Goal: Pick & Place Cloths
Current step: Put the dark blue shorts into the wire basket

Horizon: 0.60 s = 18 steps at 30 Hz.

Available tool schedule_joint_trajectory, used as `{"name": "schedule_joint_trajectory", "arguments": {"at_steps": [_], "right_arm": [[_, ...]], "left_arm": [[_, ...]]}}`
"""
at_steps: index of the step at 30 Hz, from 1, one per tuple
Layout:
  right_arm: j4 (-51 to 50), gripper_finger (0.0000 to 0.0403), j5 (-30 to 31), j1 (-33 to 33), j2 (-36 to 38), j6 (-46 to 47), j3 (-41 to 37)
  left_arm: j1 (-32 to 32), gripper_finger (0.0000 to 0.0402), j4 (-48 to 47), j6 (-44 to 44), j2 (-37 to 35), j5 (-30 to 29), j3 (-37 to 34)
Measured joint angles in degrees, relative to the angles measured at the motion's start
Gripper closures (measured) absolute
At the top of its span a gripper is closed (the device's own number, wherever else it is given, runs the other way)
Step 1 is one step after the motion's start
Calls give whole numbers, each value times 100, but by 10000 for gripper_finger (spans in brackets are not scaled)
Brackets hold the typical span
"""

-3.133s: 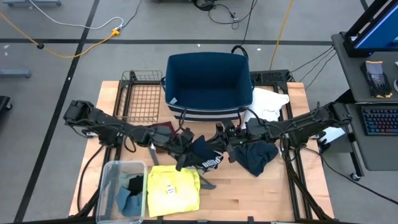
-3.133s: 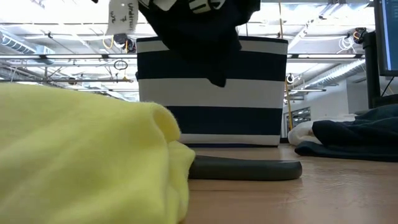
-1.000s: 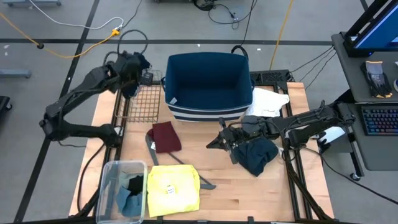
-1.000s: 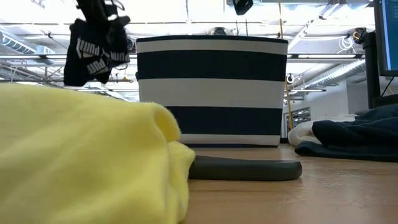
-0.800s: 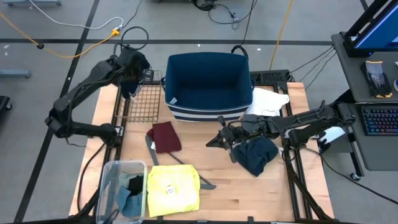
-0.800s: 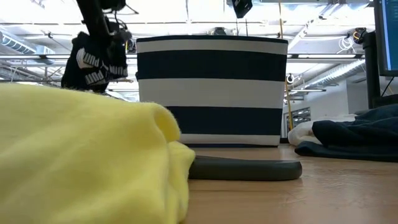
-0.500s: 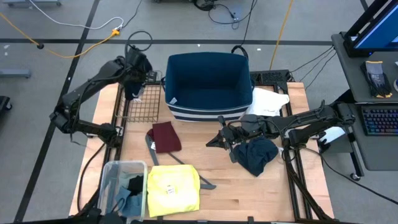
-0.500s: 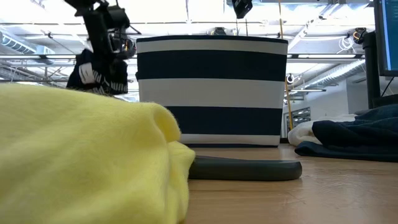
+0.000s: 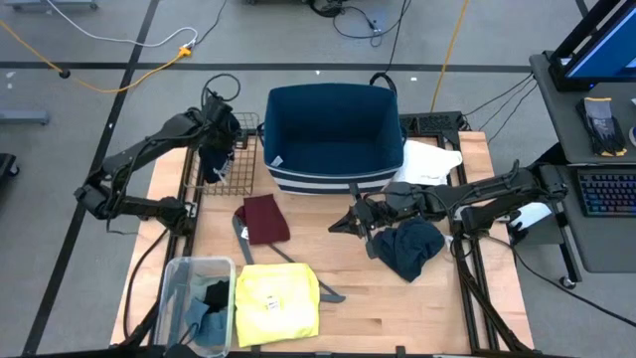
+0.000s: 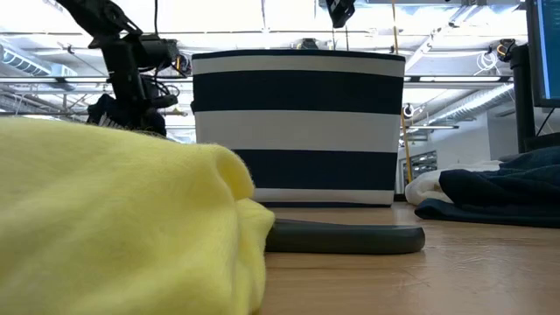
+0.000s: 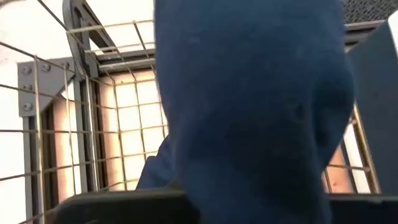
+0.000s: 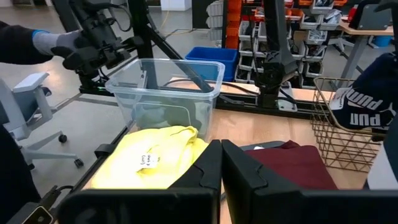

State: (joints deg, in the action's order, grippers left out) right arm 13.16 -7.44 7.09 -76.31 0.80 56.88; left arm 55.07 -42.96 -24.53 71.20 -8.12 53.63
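My left gripper (image 9: 219, 134) is over the wire basket (image 9: 227, 159) at the table's far left, shut on the navy white-lettered fabric (image 9: 213, 161), which fills the left wrist view (image 11: 249, 106). My right gripper (image 9: 341, 226) hovers shut near the table's middle, its fingers (image 12: 211, 163) pointing toward the yellow T-shirt (image 9: 276, 303). The maroon piece (image 9: 265, 217) lies flat on the wood. Black and grey-blue pieces sit in the clear bin (image 9: 179, 298). A white shirt (image 9: 429, 164) and a dark navy garment (image 9: 409, 249) lie at the right. My left gripper holds the navy fabric at its upper, bunched end (image 10: 131, 98), coming from above and pointing down. The fabric itself hides the fingers in the left wrist view. It hangs slack below the gripper into the wire basket (image 11: 118, 130); whether its lower end rests on the basket floor, I cannot tell.
A navy, white-striped tote (image 9: 333, 129) stands at the table's far middle, beside the wire basket. A thin grey hanger (image 9: 241, 237) lies between the maroon piece and the T-shirt. Bare wood (image 9: 397, 308) shows at the near right. A person's gloved hand (image 12: 53, 43) shows beyond the table.
My left gripper has carried the navy fabric from the table's middle toward the far left and down; the fabric now hangs lower, inside the wire basket. The gripper has closed on it.
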Motion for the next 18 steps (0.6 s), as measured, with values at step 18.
{"name": "schedule_joint_trajectory", "arguments": {"at_steps": [18], "right_arm": [[3, 403, -5, 2, -2, 1, 0]], "left_arm": [[-2, 301, -31, 81, 0, 72, -5]]}}
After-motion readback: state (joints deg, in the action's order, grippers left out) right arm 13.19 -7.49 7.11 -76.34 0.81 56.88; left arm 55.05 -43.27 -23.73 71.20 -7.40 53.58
